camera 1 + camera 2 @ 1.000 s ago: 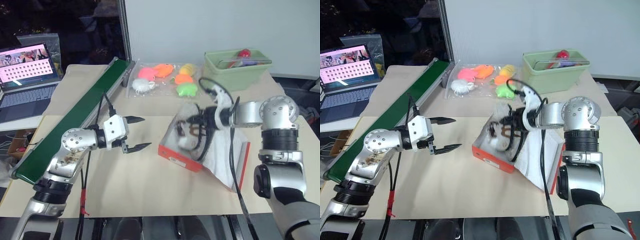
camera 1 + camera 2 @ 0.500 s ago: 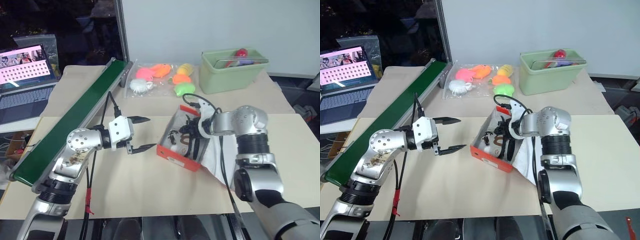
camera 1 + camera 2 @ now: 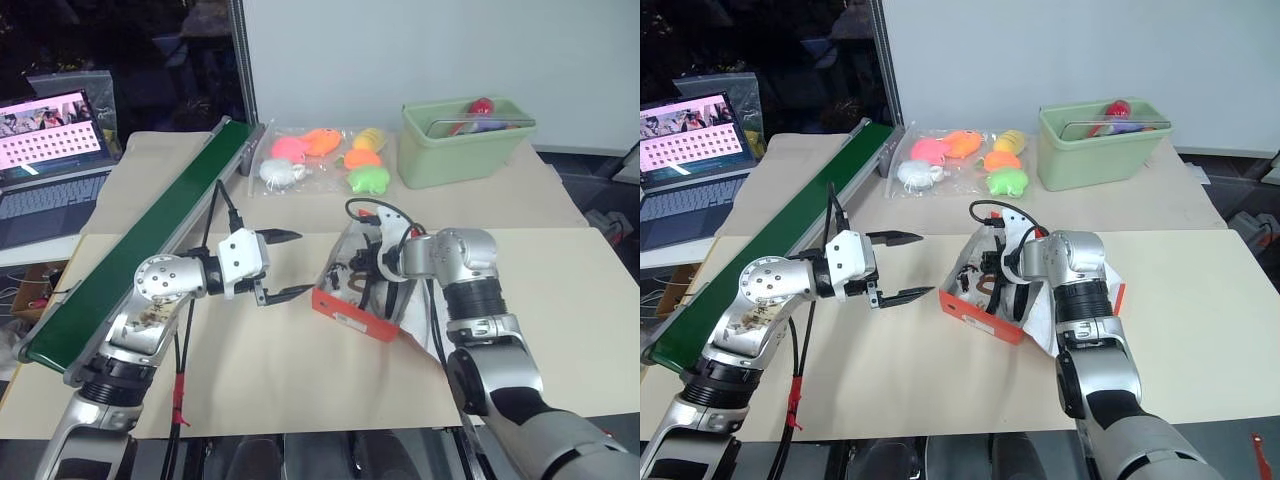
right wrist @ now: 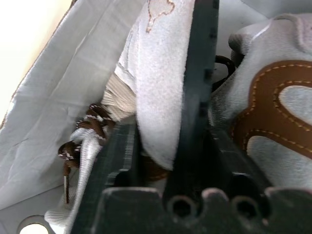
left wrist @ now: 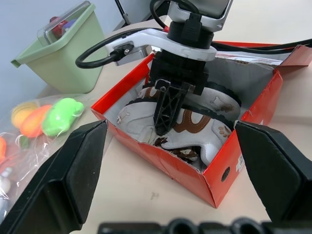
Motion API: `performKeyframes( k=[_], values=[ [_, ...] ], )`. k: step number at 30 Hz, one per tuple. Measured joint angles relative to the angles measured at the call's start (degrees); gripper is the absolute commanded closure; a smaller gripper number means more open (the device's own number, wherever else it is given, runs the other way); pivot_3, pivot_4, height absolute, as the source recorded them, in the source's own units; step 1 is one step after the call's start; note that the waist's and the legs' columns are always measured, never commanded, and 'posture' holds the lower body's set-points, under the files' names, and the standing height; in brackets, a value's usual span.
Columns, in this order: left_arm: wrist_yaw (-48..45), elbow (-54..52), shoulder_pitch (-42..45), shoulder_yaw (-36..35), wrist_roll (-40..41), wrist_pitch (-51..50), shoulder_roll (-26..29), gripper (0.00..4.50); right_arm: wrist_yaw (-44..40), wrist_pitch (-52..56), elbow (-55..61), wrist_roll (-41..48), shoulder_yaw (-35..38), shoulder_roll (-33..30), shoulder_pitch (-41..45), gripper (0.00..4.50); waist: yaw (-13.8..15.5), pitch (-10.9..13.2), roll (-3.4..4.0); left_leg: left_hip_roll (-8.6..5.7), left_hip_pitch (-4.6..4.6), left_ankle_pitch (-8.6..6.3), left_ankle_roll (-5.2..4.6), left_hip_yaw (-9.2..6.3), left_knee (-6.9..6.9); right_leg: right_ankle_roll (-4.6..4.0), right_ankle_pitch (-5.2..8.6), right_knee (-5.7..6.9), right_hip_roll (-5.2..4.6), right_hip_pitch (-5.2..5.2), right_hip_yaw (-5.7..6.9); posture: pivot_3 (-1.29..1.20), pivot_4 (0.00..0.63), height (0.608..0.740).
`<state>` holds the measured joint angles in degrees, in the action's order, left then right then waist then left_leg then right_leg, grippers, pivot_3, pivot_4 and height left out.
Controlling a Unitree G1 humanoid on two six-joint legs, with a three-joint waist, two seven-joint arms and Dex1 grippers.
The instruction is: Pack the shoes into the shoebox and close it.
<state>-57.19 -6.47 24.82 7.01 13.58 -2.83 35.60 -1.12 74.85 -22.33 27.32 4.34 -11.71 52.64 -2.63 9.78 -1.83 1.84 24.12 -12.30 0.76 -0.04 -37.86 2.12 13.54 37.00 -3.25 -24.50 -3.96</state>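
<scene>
Shoes lie together inside the shoebox, which sits on the tabletop in front of the robot with its lid thrown back. Both are cream-white with brown patches and dark laces, packed side by side on the white paper lining.

The right gripper reaches down into the box. From its wrist camera, a fold of one shoe's upper lies between its fingers, but whether they pinch it or have just slackened I cannot tell. The left gripper hovers just beside the box's near end, its fingers spread wide and holding nothing.

The step in hand looks like settling the second shoe and letting go. To do it well, the right fingers should part fully before lifting, so the cloth and laces do not snag and drag the shoe back out. A straight withdrawal along the fingers' own line seems safest, since the box walls stand close on both sides. The shoes should sit below the rim; any heel or lace loop standing proud would likely stop the lid from closing flat. The left gripper is well placed to steady the near wall if the light cardboard starts to slide. After that, the lid remains to be swung over.
</scene>
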Motion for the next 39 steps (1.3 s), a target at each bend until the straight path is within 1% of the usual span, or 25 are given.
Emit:
performKeyframes(
  k=[1,3,6,8,11,13,15,17,18,21,22,24,25,26,27,28,29,30,32,35,39],
  values=[
    [0.00,0.00,0.00,0.00,0.00,0.00,-0.03,0.00,-0.12,0.00,0.07,-0.08,0.32,0.00,0.00,0.75,0.05,0.00,0.00,0.00,0.00,0.00,0.00,0.00,0.00,0.00,0.00,0.00,0.00,0.01,0.00,0.00,0.150,0.729],
    [0.00,0.01,0.00,0.00,0.00,0.00,-0.05,0.00,-0.47,0.16,0.68,-0.19,0.92,-0.02,0.03,0.14,0.18,0.00,0.00,-0.01,0.02,0.00,0.00,-0.01,0.00,0.00,0.00,0.01,-0.01,0.01,0.00,0.00,0.150,0.729],
    [-0.01,0.08,0.02,0.01,0.00,0.00,-0.19,0.00,-1.24,2.32,4.46,0.14,3.16,-1.03,0.31,0.14,0.27,0.01,0.01,-0.02,0.10,0.00,0.00,-0.02,0.00,0.00,0.00,0.06,-0.02,-0.03,0.02,0.00,0.150,0.729],
    [-0.03,0.38,0.03,0.02,0.00,0.00,-0.26,0.00,-1.70,3.87,8.54,0.43,4.78,-3.13,1.17,0.14,0.24,0.01,0.01,-0.01,0.13,0.00,0.00,-0.03,0.00,0.01,0.00,0.08,-0.02,-0.05,0.03,0.00,0.150,0.729],
    [-0.04,0.85,0.22,0.09,-0.07,0.01,-0.69,0.00,-3.71,5.53,17.54,0.67,4.73,-7.00,0.98,0.14,0.20,0.01,0.01,0.00,0.14,-0.01,-0.01,-0.05,0.00,0.01,0.00,0.06,-0.01,-0.05,0.05,0.00,0.150,0.729],
    [-0.03,1.00,0.38,0.17,-0.09,0.01,-1.11,0.00,-4.22,8.17,23.29,1.31,5.64,-7.52,-0.14,0.14,0.06,0.01,0.01,0.01,0.12,-0.01,-0.01,-0.05,0.00,0.00,0.00,0.03,-0.01,-0.05,0.04,0.00,0.150,0.729],
    [-0.01,1.10,0.55,0.30,-0.09,0.01,-1.60,0.00,-5.88,11.64,29.82,3.82,7.48,-7.49,-2.20,0.14,-0.03,0.01,0.01,0.01,0.09,-0.01,-0.01,-0.05,0.00,0.00,0.00,0.00,0.00,-0.05,0.04,0.00,0.150,0.729],
    [0.00,1.28,0.89,0.41,-0.10,-0.02,-2.05,0.00,-8.48,15.02,34.92,8.38,11.26,-7.08,-3.10,0.68,-0.01,0.01,0.01,0.00,0.07,0.00,-0.01,-0.06,0.00,0.01,0.00,-0.01,0.00,-0.04,0.03,0.00,0.150,0.729],
    [-0.01,1.41,1.29,0.67,-0.09,-0.08,-2.43,0.00,-10.56,16.11,38.02,12.73,13.67,-7.63,-4.25,0.83,0.12,0.01,0.01,0.01,0.06,-0.01,-0.01,-0.08,0.00,0.01,0.00,-0.04,0.01,-0.02,0.04,0.00,0.150,0.729],
    [-0.10,2.03,1.72,0.86,-0.08,-0.21,-2.63,0.00,-14.44,17.21,44.19,24.04,18.68,-11.59,-9.55,1.95,0.49,0.01,0.01,-0.03,0.07,-0.01,-0.01,-0.11,-0.01,0.02,0.00,-0.23,-0.05,0.13,0.09,0.00,0.150,0.729],
    [-0.18,2.09,1.75,0.86,-0.07,-0.20,-2.63,0.00,-15.03,17.22,44.71,26.09,19.44,-13.09,-11.21,2.26,0.59,0.01,0.01,-0.08,0.08,-0.01,-0.01,-0.11,-0.02,0.05,0.00,-0.24,-0.08,0.15,0.09,0.00,0.150,0.729],
    [-0.53,2.69,1.96,0.92,-0.07,-0.20,-2.65,0.00,-17.10,17.21,46.44,33.24,20.87,-17.56,-16.60,2.90,0.71,0.01,0.01,-0.09,0.08,-0.01,-0.01,-0.11,-0.03,0.06,0.01,-0.27,-0.10,0.15,0.09,0.00,0.150,0.729],
    [-0.84,3.08,2.23,1.03,-0.07,-0.20,-2.74,0.00,-18.76,17.22,48.26,38.23,21.16,-20.56,-20.50,3.33,0.77,0.01,0.00,-0.08,0.09,-0.01,-0.02,-0.11,-0.03,0.07,0.02,-0.29,-0.09,0.14,0.09,0.00,0.150,0.729],
    [-0.98,3.30,2.26,0.99,-0.07,-0.20,-2.70,0.00,-19.67,17.23,49.41,41.24,21.14,-21.69,-22.45,3.66,0.66,0.01,0.00,-0.06,0.07,-0.01,-0.02,-0.11,-0.03,0.07,0.02,-0.26,-0.06,0.16,0.08,0.00,0.150,0.729],
    [-1.15,3.80,2.74,1.29,-0.08,-0.20,-3.09,0.00,-20.34,17.05,51.12,43.77,20.88,-23.00,-24.45,3.95,0.32,0.01,0.01,-0.05,0.03,-0.01,-0.02,-0.07,-0.03,0.07,0.01,-0.23,-0.04,0.15,0.01,0.00,0.150,0.729],
    [-1.36,3.83,3.13,1.56,-0.07,-0.16,-3.43,0.00,-20.89,17.22,52.98,44.81,20.10,-24.74,-26.86,4.36,0.27,0.01,0.01,-0.04,-0.03,-0.01,-0.02,-0.10,-0.03,0.08,0.03,-0.22,-0.03,0.23,0.03,0.00,0.150,0.729],
    [-1.62,4.02,3.75,1.90,-0.07,-0.16,-3.66,0.00,-20.95,17.05,55.37,44.30,17.76,-26.99,-31.00,4.47,0.28,-0.04,-0.06,-0.01,-0.09,-0.01,-0.02,-0.12,-0.03,0.08,0.03,-0.25,0.02,0.32,0.05,0.00,0.150,0.729],
    [-1.83,4.09,4.03,1.92,-0.07,-0.07,-3.75,0.00,-20.65,17.03,57.15,42.87,14.53,-28.73,-34.89,4.47,0.31,-0.08,-0.12,0.00,-0.14,-0.01,-0.02,-0.12,-0.03,0.08,0.06,-0.24,0.02,0.34,0.05,0.00,0.150,0.729],
    [-1.97,4.43,4.12,1.91,-0.09,-0.06,-3.77,0.00,-19.19,16.89,58.20,38.96,7.21,-29.42,-40.84,4.47,-0.03,-0.08,-0.11,-0.03,-0.14,-0.01,-0.02,-0.01,-0.05,0.09,0.05,-0.19,-0.01,0.27,-0.06,0.00,0.150,0.729],
    [-2.18,4.76,4.17,1.97,-0.09,-0.06,-3.95,0.00,-18.24,13.85,59.61,33.66,0.36,-30.20,-43.28,4.47,-0.30,-0.08,-0.09,-0.04,-0.21,-0.01,-0.02,0.03,-0.12,0.16,0.07,-0.12,0.00,0.29,-0.17,0.00,0.150,0.729],
    [-2.35,4.77,4.17,1.94,-0.08,-0.07,-3.93,0.00,-15.84,9.10,59.76,26.02,-5.98,-30.16,-44.40,4.47,0.20,-0.08,-0.10,-0.03,-0.26,-0.01,-0.02,0.01,-0.12,0.24,0.12,-0.14,0.02,0.34,-0.13,0.00,0.150,0.729]
  ],
)
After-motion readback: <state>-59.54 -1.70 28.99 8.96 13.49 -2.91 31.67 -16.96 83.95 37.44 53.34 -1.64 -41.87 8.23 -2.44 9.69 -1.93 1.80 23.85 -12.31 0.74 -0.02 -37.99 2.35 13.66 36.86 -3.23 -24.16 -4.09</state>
